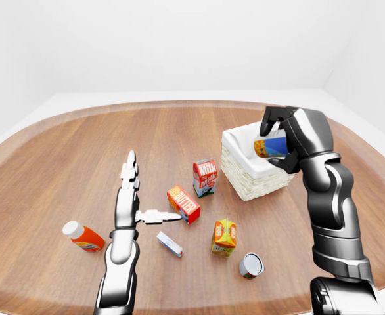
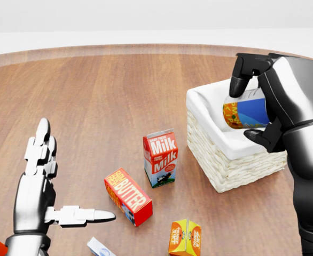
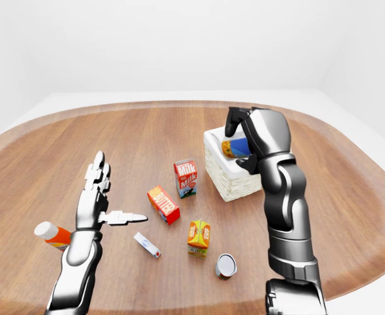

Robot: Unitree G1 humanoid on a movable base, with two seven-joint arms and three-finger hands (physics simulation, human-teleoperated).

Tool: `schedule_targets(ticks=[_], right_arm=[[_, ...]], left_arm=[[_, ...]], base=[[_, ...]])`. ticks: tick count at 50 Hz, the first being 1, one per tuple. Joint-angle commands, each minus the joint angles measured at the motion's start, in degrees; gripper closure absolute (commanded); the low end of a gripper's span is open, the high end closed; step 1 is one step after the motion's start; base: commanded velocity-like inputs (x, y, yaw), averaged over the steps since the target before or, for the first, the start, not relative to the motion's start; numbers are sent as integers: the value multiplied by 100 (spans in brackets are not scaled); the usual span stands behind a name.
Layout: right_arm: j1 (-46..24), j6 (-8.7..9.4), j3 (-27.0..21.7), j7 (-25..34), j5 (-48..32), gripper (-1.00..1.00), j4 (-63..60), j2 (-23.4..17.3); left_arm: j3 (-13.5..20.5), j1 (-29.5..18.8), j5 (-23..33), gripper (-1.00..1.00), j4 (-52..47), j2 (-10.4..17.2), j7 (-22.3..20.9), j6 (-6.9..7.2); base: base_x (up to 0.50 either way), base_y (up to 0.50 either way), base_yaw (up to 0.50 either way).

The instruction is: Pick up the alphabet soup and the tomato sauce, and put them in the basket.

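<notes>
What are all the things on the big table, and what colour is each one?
Table: one, brown wood, fills the views.
Basket: one, white wicker with white cloth lining, head view right.
Held can: one, blue and orange, over the basket in the right hand.
Milk carton: one, red and white, left of the basket.
Butter box: one, red and orange, below the milk.
Juice carton: one, orange and yellow.
Lying can: one, silver end, near the table's bottom edge.
Small box: one, white and blue.
Bottle: one, orange, white cap, lying down.
Left hand: silver, open.
Right hand: black and silver.
</notes>
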Motion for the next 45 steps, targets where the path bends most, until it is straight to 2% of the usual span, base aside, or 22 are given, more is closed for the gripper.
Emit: schedule_targets(ticks=[1,12,14,18,24,33,45], right_arm=[[-1100,95,277,-499,-116,100,1278,-148],[-2174,-68,597,-1443,-369,100,3625,-188],[-2436,-95,702,-1776,-499,100,4278,-174],[-2718,-95,808,-2043,-610,100,4918,-103],[-3546,-95,990,-2693,-768,100,6625,-55],[-3966,-95,1121,-3101,-773,100,7755,67],[-4302,342,1152,-3165,-818,100,8224,49]], left_arm=[[-9,24,-3,-100,-80,-1,-18,0],[-16,32,4,-100,-44,0,-29,0],[-21,43,7,-100,-60,0,-36,0],[-13,51,-1,-100,-35,4,-42,0],[-3,48,-12,-100,-22,8,-50,0],[-5,40,-5,-100,-65,5,-61,0],[-3,33,-13,-100,-93,4,-71,0]], base=[[0,0,0],[0,0,0],[0,0,0],[0,0,0],[0,0,0],[0,0,0],[0,0,0]])
